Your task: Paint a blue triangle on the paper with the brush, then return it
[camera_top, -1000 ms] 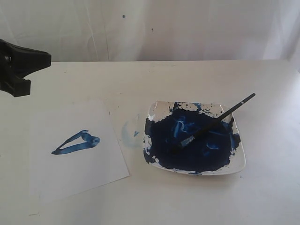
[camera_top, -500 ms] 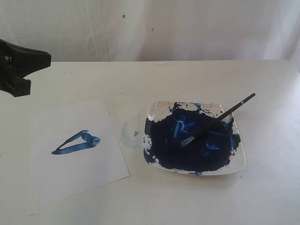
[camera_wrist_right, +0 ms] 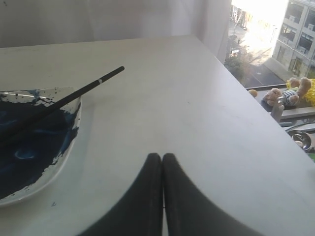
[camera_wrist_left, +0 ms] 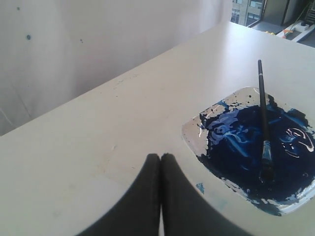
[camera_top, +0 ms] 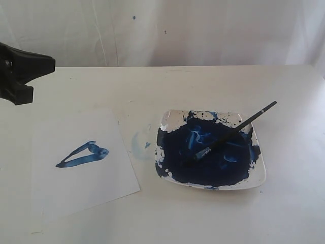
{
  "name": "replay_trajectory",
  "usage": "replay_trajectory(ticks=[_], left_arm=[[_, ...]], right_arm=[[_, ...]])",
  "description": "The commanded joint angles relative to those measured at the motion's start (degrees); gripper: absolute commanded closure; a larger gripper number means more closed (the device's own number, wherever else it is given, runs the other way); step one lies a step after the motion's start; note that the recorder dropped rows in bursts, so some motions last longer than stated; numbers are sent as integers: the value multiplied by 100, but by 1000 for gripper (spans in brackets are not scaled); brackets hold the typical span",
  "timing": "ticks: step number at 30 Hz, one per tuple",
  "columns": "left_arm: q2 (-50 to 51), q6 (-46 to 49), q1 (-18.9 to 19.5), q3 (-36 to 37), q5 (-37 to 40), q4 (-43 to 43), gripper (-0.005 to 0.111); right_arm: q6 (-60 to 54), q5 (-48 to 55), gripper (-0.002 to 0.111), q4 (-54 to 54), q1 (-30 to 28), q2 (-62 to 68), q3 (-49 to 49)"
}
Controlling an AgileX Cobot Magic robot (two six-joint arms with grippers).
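left gripper: jaws pressed together, empty, well apart from plate
right gripper: jaws closed, empty, hovers near plate
brush: lying in plate, handle over rim
paper: beside plate, blue triangle on it

paper: plain white sheet, matt, smooth.
blue triangle: thin streaky paint, matt.
brush: smooth black handle, silver metal-looking band.
plate: glossy white, glazed look.
paint: thick dark blue, wet sheen.
table: smooth off-white, faint sheen.
left end effector: matt black, plastic-looking.
right end effector: same matt black finish.
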Motion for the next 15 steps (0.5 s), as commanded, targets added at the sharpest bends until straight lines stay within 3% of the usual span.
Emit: replay_trajectory(ticks=[1,7,15], left_arm=[[-13,-20,-17,31,-30,-57,107],[-13,-20,-17,31,-253,-57,107],[-661,-20,-17,36,-374,-18,107]], right_arm=[[-2,-46,108,-51,303,-32,6],[-2,-46,108,-51,735,-32,6],[-2,-46,108,-51,737,-32,6]])
